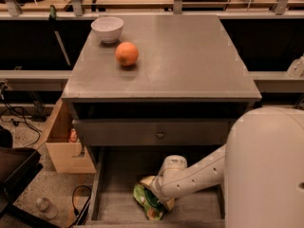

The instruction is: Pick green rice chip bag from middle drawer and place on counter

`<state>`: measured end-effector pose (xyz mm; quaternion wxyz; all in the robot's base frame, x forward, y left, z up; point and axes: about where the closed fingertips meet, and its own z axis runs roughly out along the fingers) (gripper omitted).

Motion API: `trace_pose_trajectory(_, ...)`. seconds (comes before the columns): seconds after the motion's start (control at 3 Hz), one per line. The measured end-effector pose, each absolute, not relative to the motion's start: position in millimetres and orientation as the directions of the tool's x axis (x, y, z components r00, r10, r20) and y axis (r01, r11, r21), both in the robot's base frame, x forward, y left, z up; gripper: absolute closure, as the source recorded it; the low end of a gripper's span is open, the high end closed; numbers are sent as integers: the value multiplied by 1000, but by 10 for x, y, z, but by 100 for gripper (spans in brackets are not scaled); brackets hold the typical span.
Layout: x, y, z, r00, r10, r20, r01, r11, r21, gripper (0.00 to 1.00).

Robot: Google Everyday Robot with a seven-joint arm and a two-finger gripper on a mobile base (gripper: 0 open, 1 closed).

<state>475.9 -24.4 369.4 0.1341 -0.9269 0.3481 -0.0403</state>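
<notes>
The green rice chip bag (146,201) lies crumpled on the plank floor of the open middle drawer (114,208), left of centre near the front. My white arm reaches in from the lower right, and my gripper (159,194) sits down on the bag's right side, partly covering it. The counter (190,61) is the flat grey top of the cabinet above.
An orange (127,53) and a white bowl (107,28) stand on the counter's back left. A closed drawer front with a knob (160,135) sits above the open drawer. A cardboard box (66,146) and a plastic bottle (45,207) are on the floor at left.
</notes>
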Motion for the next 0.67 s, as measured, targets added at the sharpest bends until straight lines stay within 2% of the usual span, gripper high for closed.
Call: trace_pose_trajectory(0.67,4732,-244,3657,755,-655,-24,-636,-723,-272,63)
